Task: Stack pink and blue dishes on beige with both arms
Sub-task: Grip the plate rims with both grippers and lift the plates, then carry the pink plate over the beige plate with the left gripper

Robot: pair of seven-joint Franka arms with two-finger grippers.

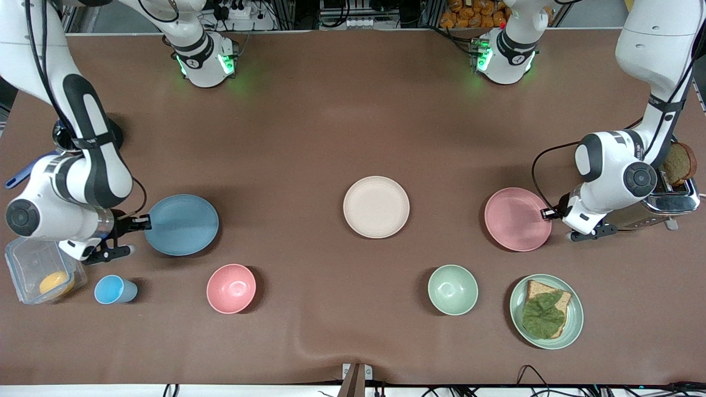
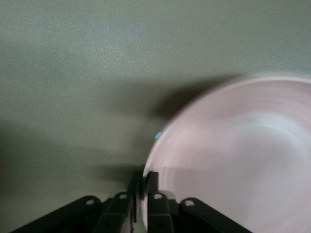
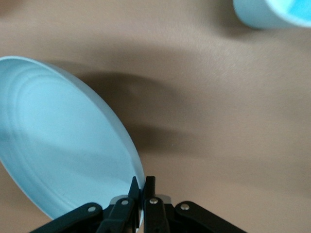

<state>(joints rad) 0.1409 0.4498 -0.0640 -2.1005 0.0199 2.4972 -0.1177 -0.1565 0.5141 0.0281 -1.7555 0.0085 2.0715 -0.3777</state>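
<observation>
The beige plate [image 1: 376,207] lies flat in the middle of the table. My left gripper [image 1: 547,213] is closing on the rim of the pink plate [image 1: 517,219], on the edge toward the left arm's end; the plate still rests on the table. In the left wrist view the pink plate [image 2: 233,155] fills one side and the gripper [image 2: 145,182] is closing on its rim. My right gripper [image 1: 142,222] is shut on the rim of the blue plate [image 1: 182,224], tilted off the table. The right wrist view shows the blue plate [image 3: 63,145] tilted, its edge clamped in the gripper [image 3: 142,187].
A blue cup [image 1: 114,289], a small pink bowl [image 1: 231,288], a green bowl [image 1: 453,289] and a green plate [image 1: 573,325] with bread and lettuce lie nearer the front camera. A toaster [image 1: 670,198] stands by the left arm. A clear box [image 1: 33,264] sits under the right arm.
</observation>
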